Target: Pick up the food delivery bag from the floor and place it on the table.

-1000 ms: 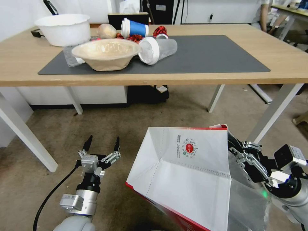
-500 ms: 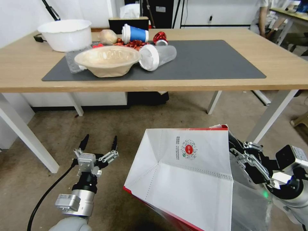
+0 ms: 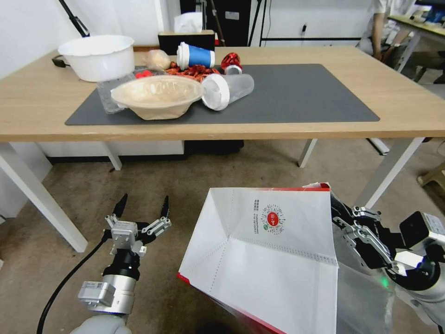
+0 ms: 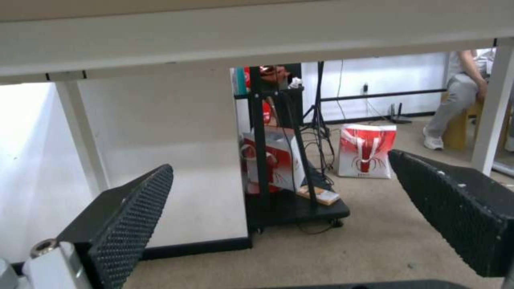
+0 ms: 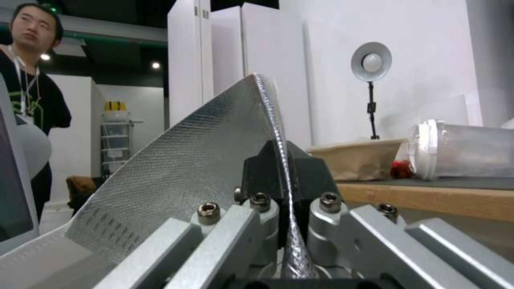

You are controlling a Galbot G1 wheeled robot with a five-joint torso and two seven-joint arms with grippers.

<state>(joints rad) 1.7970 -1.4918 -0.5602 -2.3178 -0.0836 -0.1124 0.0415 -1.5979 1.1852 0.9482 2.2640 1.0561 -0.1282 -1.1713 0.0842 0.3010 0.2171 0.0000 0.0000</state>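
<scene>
Bag [image 3: 273, 260]: one, tilted, off the floor [image 3: 259, 171]
Right hand [image 5: 281, 176]: clenched on bag's foil edge
Left hand [image 3: 141, 211]: released, low
Worktop [image 3: 408, 99]: two bowls, two cups

The food delivery bag [image 3: 273, 260] bears a small print too tiny to read.

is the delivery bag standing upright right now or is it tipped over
Tipped. The food delivery bag hangs tilted from the right gripper, whose jaws pinch its foil-lined edge; its white folded panel faces the head camera, above the floor.
</scene>
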